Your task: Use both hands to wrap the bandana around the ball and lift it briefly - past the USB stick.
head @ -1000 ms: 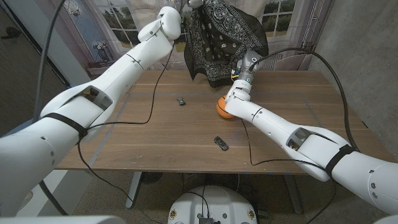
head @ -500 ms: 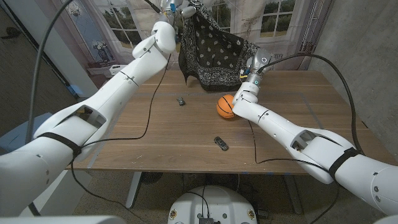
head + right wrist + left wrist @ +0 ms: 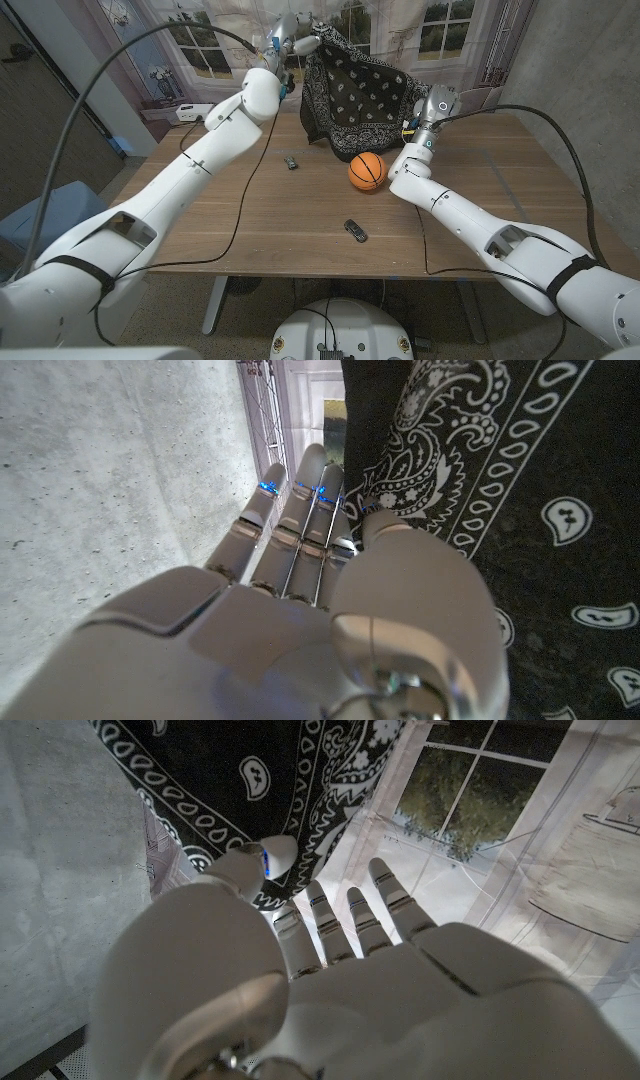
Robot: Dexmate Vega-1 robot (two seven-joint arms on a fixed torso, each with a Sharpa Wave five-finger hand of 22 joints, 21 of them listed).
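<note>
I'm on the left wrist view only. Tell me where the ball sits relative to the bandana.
Observer: The ball rests on the table, just in front of the bandana's hanging lower edge, uncovered.
Operator: Report what the right hand is doing.
Observer: The right hand holds the bandana's other side, thumb pressed on the cloth.
Operator: Locate the USB stick.
Observer: The USB stick lies on the table to the robot's left of the ball, apart from it.

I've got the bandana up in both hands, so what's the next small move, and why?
Probably bring both hands toward you and lower. The black paisley bandana hangs spread between the left hand and right hand, its lower edge behind the orange ball, which sits uncovered on the wooden table. Draping the cloth over the ball comes first, before any wrap.
</note>
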